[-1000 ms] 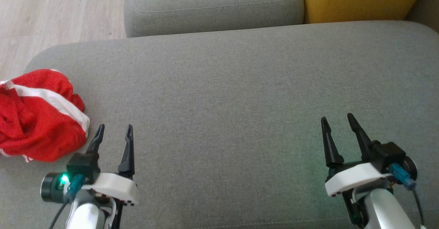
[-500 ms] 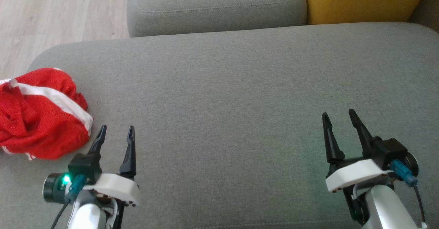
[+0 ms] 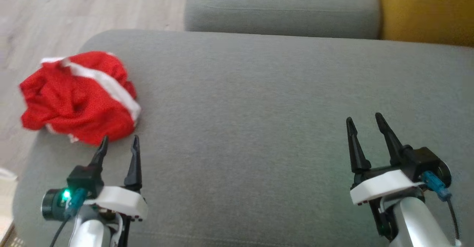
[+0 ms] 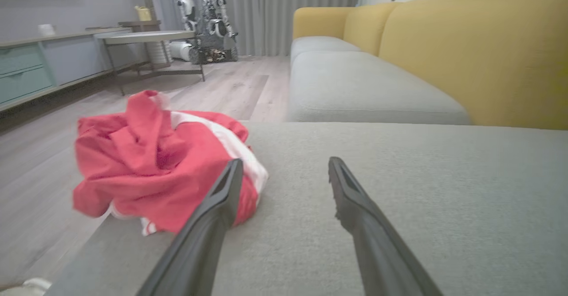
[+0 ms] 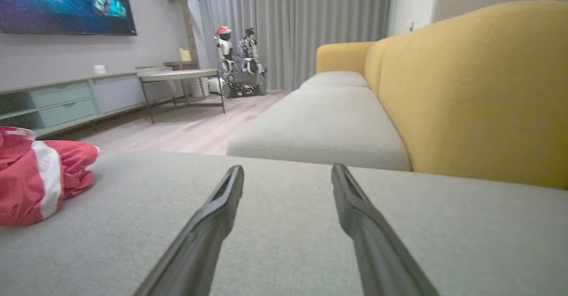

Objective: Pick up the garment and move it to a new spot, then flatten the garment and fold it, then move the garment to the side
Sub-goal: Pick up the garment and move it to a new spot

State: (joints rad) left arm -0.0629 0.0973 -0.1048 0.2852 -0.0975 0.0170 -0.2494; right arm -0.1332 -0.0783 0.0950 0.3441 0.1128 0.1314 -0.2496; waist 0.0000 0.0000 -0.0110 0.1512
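Now, left pincer: jaws apart and empty, tips just beside the garment's near edge; whether they touch the cloth cannot be told.
Right pincer: jaws apart and empty, low over bare seat, well apart from the garment.
Garment: red with a white stripe, crumpled in a heap at the seat's left end; its far side seems to lap over the edge toward the floor.
Seat: grey sofa cushion, bare between the two pincers.
Done: nothing yet, as I judge it; the heap lies ungripped, not flattened, not folded.
Step in hand: likely the reach for the first pick-up, by the left arm.
To do: grip the garment, carry it to a new spot, flatten it, fold it, move it aside.
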